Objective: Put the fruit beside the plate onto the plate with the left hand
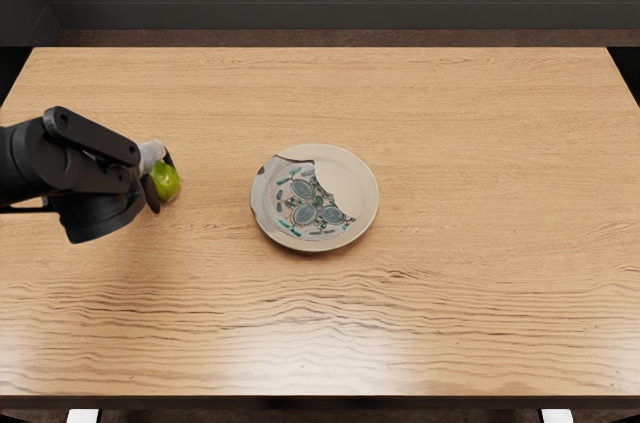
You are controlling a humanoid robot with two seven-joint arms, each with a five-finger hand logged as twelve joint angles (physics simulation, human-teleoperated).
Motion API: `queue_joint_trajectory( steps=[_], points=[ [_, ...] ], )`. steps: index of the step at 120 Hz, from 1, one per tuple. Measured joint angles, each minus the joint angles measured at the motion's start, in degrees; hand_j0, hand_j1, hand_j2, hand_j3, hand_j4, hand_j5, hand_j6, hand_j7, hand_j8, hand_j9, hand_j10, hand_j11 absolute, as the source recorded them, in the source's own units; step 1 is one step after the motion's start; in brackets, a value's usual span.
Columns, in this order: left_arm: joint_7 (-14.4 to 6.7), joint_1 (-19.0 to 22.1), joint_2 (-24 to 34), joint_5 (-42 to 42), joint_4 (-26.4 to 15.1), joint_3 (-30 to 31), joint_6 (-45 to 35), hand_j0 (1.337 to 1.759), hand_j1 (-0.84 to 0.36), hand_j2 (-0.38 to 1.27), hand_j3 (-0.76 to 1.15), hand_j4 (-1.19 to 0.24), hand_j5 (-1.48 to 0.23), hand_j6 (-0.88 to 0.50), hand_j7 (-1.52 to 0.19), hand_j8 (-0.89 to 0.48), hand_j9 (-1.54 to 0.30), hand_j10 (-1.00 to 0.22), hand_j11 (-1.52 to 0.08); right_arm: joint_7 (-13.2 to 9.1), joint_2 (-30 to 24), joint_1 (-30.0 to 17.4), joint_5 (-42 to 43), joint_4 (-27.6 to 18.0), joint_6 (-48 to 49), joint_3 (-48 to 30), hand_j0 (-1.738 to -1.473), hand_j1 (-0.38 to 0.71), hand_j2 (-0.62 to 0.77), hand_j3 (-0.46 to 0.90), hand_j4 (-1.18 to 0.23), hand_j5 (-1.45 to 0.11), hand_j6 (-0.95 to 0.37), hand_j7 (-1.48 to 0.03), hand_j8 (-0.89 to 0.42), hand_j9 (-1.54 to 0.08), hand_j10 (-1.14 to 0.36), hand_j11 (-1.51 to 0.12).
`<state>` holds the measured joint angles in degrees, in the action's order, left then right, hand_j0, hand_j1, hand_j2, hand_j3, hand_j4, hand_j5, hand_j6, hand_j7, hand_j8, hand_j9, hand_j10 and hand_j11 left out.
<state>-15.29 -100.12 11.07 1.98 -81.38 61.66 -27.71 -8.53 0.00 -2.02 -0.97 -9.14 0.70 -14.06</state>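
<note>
The left hand (pixel 148 175) is clasped about the green fruit (pixel 166 182) near the left edge of the table (pixel 480 123), the plate (pixel 362 177) lying well apart toward the table's middle, so the carry runs straight across; no right arm shows

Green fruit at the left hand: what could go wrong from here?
The left hand seems to grip only one side of the green fruit, so it might slip out on the way.
The plate looks shallow and lies apart to the right; released carelessly, the fruit could roll onto the table.
</note>
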Motion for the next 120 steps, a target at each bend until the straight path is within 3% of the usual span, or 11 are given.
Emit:
queue_joint_trajectory(
  steps=[26,38,52,54,67,75,106,112,116,120],
  points=[
    [0.0,-1.3,0.1,2.5,-0.1,-0.6,0.7,1.641,-0.35,0.19,0.0,-0.3,-1.08,-0.12,-1.1,-0.24,-1.09,-0.81,-1.14,0.0,0.0,0.0,0.0,0.0,0.0,0.0,-1.658,-0.35,0.0,0.0,0.0,0.0,0.0,0.0,0.0,0.0,0.0,0.0],
    [0.2,-2.7,3.8,7.2,-0.1,-3.1,0.5,1.636,-0.34,0.16,0.0,-0.33,-1.09,-0.14,-1.13,-0.23,-1.15,-0.81,-1.18,0.0,0.0,0.0,0.0,0.0,0.0,0.0,-1.658,-0.35,0.0,0.0,0.0,0.0,0.0,0.0,0.0,0.0,0.0,0.0],
    [0.4,-3.6,4.4,11.0,-0.1,-10.7,0.4,1.631,-0.35,0.17,0.0,-0.34,-1.09,-0.12,-1.15,-0.2,-1.2,-0.81,-1.23,0.0,0.0,0.0,0.0,0.0,0.0,0.0,-1.658,-0.35,0.0,0.0,0.0,0.0,0.0,0.0,0.0,0.0,0.0,0.0],
    [0.4,-3.2,4.3,11.3,-0.1,-12.4,0.4,1.63,-0.36,0.24,0.0,-0.33,-1.08,-0.11,-1.16,-0.19,-1.2,-0.81,-1.23,0.0,0.0,0.0,0.0,0.0,0.0,0.0,-1.658,-0.35,0.0,0.0,0.0,0.0,0.0,0.0,0.0,0.0,0.0,0.0],
    [0.3,1.6,4.0,12.3,-0.1,-22.9,0.6,1.631,-0.37,0.22,0.0,-0.3,-1.09,-0.09,-1.16,-0.18,-1.21,-0.8,-1.24,0.0,0.0,0.0,0.0,0.0,0.0,0.0,-1.658,-0.35,0.0,0.0,0.0,0.0,0.0,0.0,0.0,0.0,0.0,0.0],
    [0.2,2.0,3.6,12.5,-0.1,-27.4,1.3,1.632,-0.37,0.22,0.0,-0.3,-1.1,-0.09,-1.16,-0.18,-1.21,-0.8,-1.24,0.0,0.0,0.0,0.0,0.0,0.0,0.0,-1.658,-0.35,0.0,0.0,0.0,0.0,0.0,0.0,0.0,0.0,0.0,0.0],
    [0.1,2.5,1.7,11.2,0.2,-32.4,2.9,1.633,-0.38,0.23,0.0,-0.28,-1.12,-0.08,-1.16,-0.17,-1.21,-0.81,-1.23,0.0,0.0,0.0,0.0,0.0,0.0,0.0,-1.658,-0.35,0.0,0.0,0.0,0.0,0.0,0.0,0.0,0.0,0.0,0.0],
    [0.1,2.5,1.3,10.2,0.4,-32.6,2.9,1.634,-0.36,0.21,0.0,-0.29,-1.07,-0.1,-1.12,-0.19,-1.16,-0.78,-1.18,0.0,0.0,0.0,0.0,0.0,0.0,0.0,-1.658,-0.35,0.0,0.0,0.0,0.0,0.0,0.0,0.0,0.0,0.0,0.0],
    [0.1,2.5,1.3,9.0,0.5,-32.7,2.9,1.637,-0.3,0.19,0.0,-0.36,-0.96,-0.12,-1.0,-0.24,-1.03,-0.7,-1.05,0.0,0.0,0.0,0.0,0.0,0.0,0.0,-1.658,-0.35,0.0,0.0,0.0,0.0,0.0,0.0,0.0,0.0,0.0,0.0],
    [0.1,2.4,1.3,7.8,0.6,-32.7,2.8,1.64,-0.21,0.16,0.0,-0.32,-0.82,-0.11,-0.85,-0.21,-0.89,-0.6,-0.9,0.0,0.0,0.0,0.0,0.0,0.0,0.0,-1.658,-0.35,0.0,0.0,0.0,0.0,0.0,0.0,0.0,0.0,0.0,0.0]
  ],
)
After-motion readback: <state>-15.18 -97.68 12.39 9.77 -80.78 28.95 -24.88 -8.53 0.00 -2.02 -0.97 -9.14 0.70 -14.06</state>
